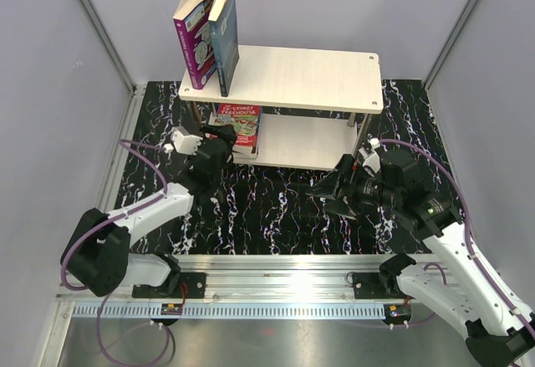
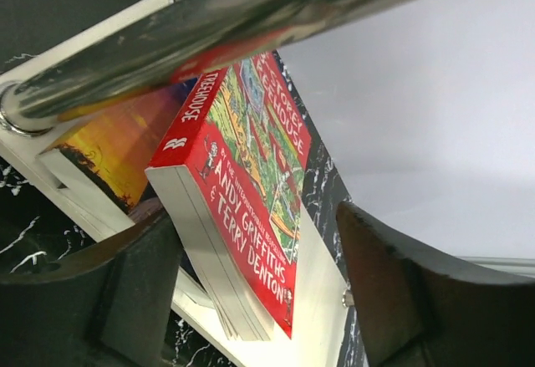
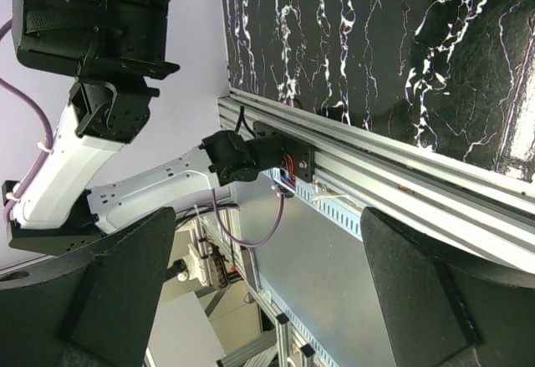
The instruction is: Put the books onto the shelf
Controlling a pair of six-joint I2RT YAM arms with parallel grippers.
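L arm (image 1: pixel 155 208) stretched to lower shelf (image 1: pixel 305 145), fingers (image 2: pixel 109 292) spread by red book (image 2: pixel 251 191)

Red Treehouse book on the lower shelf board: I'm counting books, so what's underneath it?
An orange-yellow cover shows directly beneath the red Treehouse book. Most of that cover, its title, and any book lying lower still are hidden.

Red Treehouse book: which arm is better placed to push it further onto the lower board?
Left, likely. Its fingers flank the red book; the right arm points away from the shelf.
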